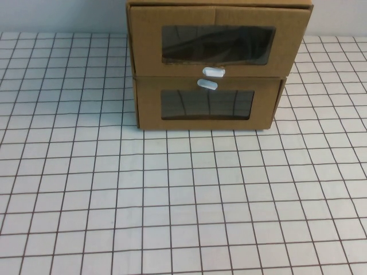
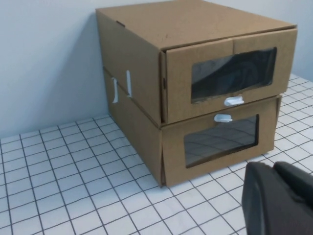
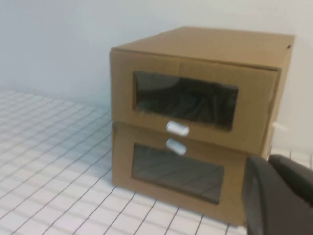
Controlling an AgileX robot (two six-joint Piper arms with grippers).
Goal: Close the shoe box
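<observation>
The shoe box (image 1: 218, 17) is the upper of two stacked brown cardboard boxes at the back middle of the table. It has a clear window and a white pull tab (image 1: 213, 71) on its front's bottom edge. In the left wrist view the shoe box (image 2: 230, 54) has its drawer front standing slightly out from its sleeve. It also shows in the right wrist view (image 3: 146, 63). My left gripper (image 2: 271, 166) is shut and empty, low in front of the boxes. My right gripper (image 3: 268, 161) is shut and empty, in front of the boxes' right side. Neither gripper shows in the high view.
The like lower box (image 1: 206, 123) has its tab (image 1: 207, 85) on the front's top edge. White clips (image 2: 121, 88) join the two boxes on the left side. A pale wall (image 2: 44, 58) stands behind. The gridded white tabletop (image 1: 183, 206) spreads in front.
</observation>
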